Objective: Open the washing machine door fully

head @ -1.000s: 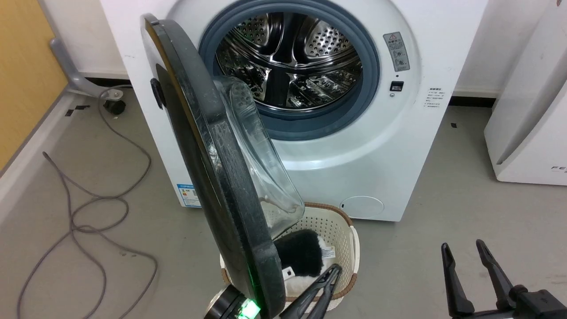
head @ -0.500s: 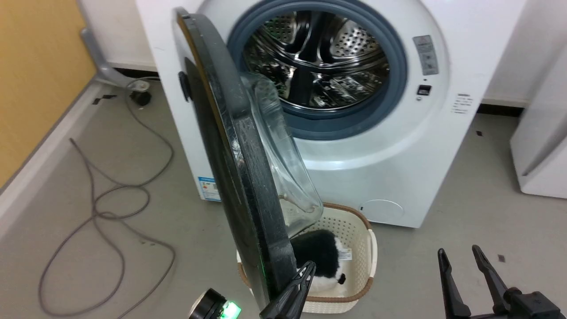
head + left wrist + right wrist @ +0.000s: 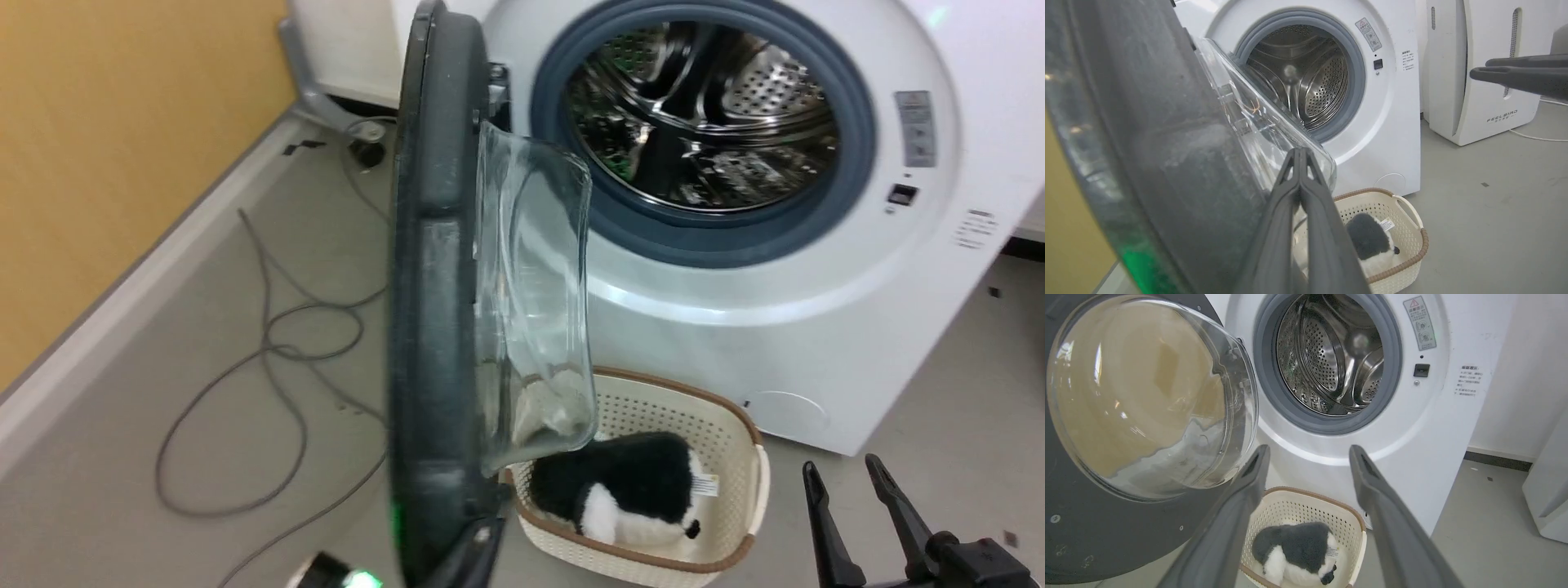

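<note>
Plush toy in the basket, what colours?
Black and white plush toy, clearest in the right wrist view.

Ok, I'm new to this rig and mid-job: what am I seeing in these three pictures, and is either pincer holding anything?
Three cameras, one moment. The head view looks down from the robot's head: the washing machine stands open, its black washing machine door swung out edge-on toward the camera. On the floor below sits a cream basket with a black-and-white plush toy, and a grey cable lies to the left.

The left wrist view looks along the left pincer: its fingers are together, beside the door's inner face, gripping nothing that I can see. The right wrist view looks along the right pincer, open and holding nothing, off to the side. The white FEELBIRD appliance stands beside the machine.
</note>
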